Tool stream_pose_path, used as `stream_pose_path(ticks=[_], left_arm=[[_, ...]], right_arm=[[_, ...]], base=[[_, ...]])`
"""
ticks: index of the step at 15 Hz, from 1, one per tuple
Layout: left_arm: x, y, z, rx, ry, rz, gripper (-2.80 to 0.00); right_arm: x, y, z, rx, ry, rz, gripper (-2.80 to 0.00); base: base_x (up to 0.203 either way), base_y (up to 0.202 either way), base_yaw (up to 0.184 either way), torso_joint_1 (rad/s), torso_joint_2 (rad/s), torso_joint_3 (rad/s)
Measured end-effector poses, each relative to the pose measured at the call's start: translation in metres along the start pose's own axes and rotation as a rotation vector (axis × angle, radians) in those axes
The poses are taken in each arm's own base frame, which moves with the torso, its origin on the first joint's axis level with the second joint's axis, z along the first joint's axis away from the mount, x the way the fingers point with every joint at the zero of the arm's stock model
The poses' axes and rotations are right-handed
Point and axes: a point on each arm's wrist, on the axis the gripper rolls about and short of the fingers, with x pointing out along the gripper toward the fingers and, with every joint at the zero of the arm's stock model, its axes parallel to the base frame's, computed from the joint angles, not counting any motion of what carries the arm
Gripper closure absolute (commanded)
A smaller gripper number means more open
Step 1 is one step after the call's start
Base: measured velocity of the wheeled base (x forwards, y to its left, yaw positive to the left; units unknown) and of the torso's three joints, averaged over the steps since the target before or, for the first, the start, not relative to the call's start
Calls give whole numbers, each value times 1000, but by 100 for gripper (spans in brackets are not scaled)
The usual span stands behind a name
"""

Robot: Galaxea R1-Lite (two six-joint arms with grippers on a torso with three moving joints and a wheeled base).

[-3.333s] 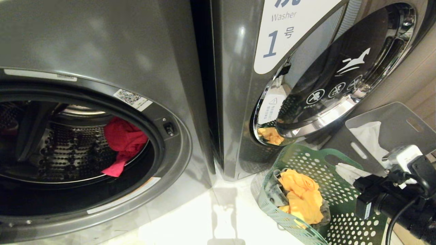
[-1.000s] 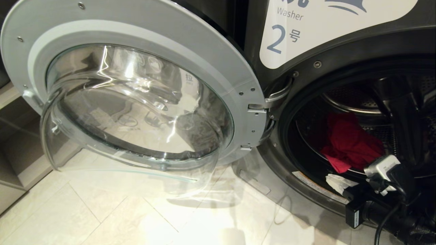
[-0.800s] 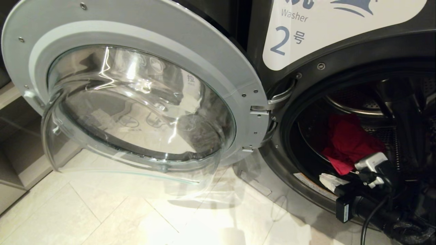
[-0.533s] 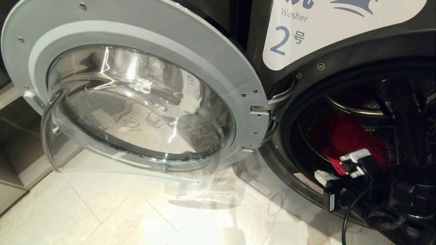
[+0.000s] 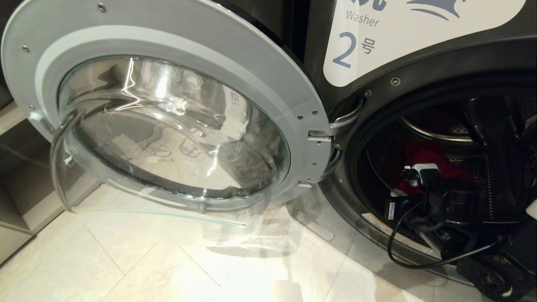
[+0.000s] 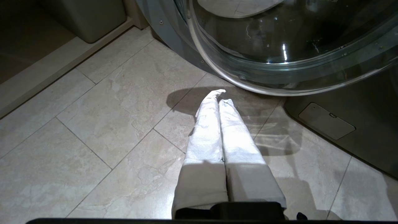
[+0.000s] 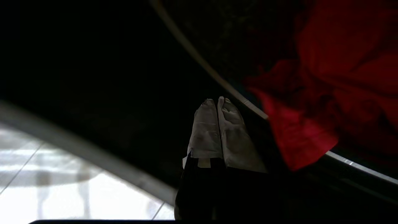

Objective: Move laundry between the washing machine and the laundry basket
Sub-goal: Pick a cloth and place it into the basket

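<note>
- Since half a second ago the right arm has pushed deeper through the opening of the washing machine [image 5: 419, 71], and its camera block now covers more of the red garment [image 5: 423, 153] lying in the drum.
- Head view: the washing machine's round glass door [image 5: 168, 121] stands swung wide open, left of the opening, over the tiled floor [image 5: 126, 268]. A white label with a 2 [image 5: 377, 33] sits above the opening. The right gripper itself is hidden behind the arm's body and black cable [image 5: 398, 247].
- Left wrist view: the left gripper [image 6: 219, 99] hangs over the floor just beside the lower rim of the open door, its two white-wrapped fingers [image 6: 205, 130] pressed together, holding nothing.
- Right wrist view: the right gripper [image 7: 216, 101] is inside the washing machine's mouth, fingers [image 7: 205, 130] closed against each other and empty, near the drum's metal rim [image 7: 217, 81]. The red garment [image 7: 326, 93] lies just beside the fingertips, not touched by them.
</note>
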Motion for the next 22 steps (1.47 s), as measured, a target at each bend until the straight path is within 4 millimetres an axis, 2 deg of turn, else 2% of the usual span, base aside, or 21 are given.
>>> stream_pose_path(ticks=[5,12,19,22], left_arm=[[0,0,0,0,0,0,0],[0,0,0,0,0,1,0],[0,0,0,0,0,0,0],[0,0,0,0,0,0,0]], right_arm=[[40,-32,10,30,-21,-131,0],[71,-63,10,44,49,-232,0],[103,-85,45,116,152,-303,0],[110,-88,51,120,154,-312,0]], base=[[0,0,0,0,0,0],[0,0,0,0,0,0],[0,0,0,0,0,0],[0,0,0,0,0,0]])
